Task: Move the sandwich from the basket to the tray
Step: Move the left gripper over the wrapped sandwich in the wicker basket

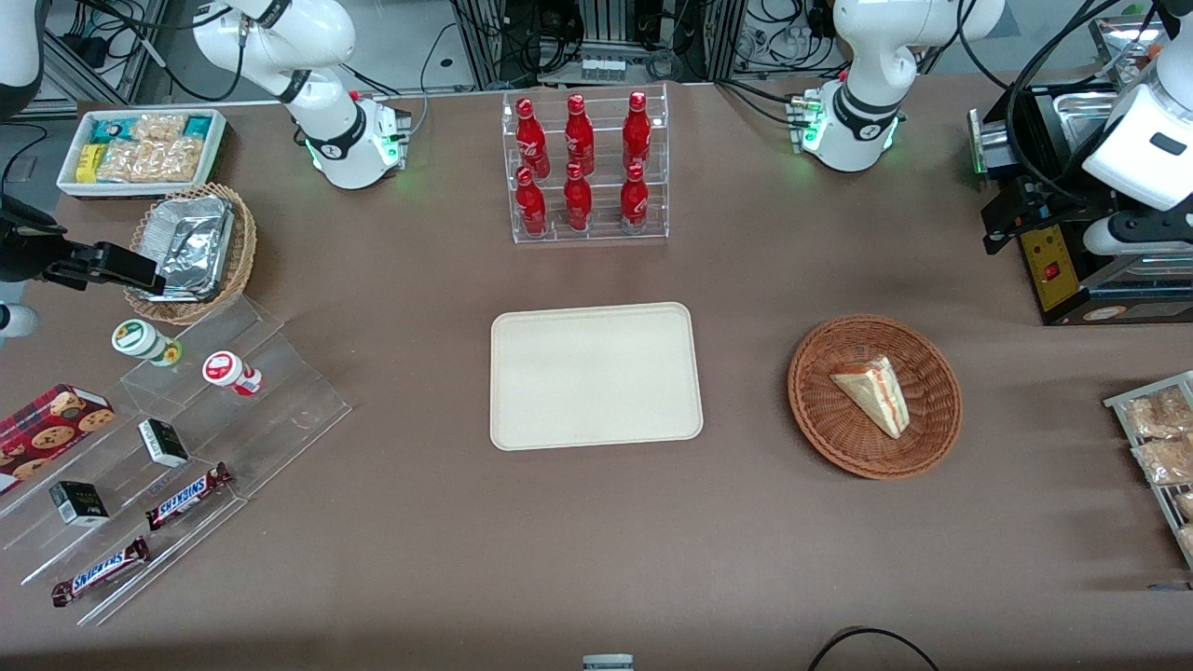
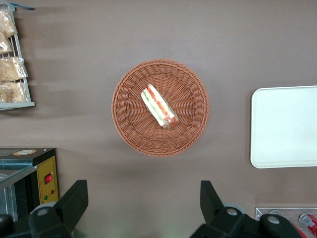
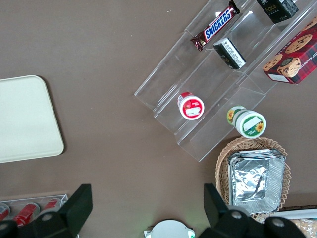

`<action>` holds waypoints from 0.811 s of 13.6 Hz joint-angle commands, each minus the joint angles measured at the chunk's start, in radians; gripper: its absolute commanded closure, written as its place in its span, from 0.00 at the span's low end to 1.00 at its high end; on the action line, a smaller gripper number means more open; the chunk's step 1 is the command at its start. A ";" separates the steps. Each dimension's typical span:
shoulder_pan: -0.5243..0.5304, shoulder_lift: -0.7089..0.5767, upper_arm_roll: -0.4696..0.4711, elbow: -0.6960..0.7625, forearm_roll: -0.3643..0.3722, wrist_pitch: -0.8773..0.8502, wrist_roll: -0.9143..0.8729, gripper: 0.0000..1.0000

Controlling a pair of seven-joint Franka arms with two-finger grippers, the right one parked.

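Observation:
The sandwich (image 1: 874,393) (image 2: 158,105), a wrapped white wedge with red and green filling, lies in the round reddish-brown basket (image 1: 820,419) (image 2: 124,124). The cream tray (image 1: 596,376) (image 2: 285,126) lies bare at the table's middle, beside the basket. My left gripper (image 1: 1011,219) (image 2: 142,191) hangs high over the table at the working arm's end. It is farther from the front camera than the basket, and well apart from it. Its fingers (image 2: 74,198) stand wide open with nothing between them.
A black machine with a yellow panel (image 1: 1062,270) (image 2: 44,178) stands close under the gripper. A rack of snack packets (image 1: 1156,447) (image 2: 12,74) sits beside the basket. A clear rack of red bottles (image 1: 585,168) stands farther back than the tray. Acrylic steps with snacks (image 1: 186,447) lie toward the parked arm's end.

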 commanded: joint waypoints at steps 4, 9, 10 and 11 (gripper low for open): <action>-0.005 0.043 0.010 0.024 -0.015 0.006 0.054 0.00; -0.004 0.161 0.010 0.021 -0.009 0.102 0.048 0.00; -0.004 0.178 0.010 0.006 -0.007 0.130 0.048 0.00; -0.005 0.189 0.011 -0.023 -0.004 0.165 0.027 0.00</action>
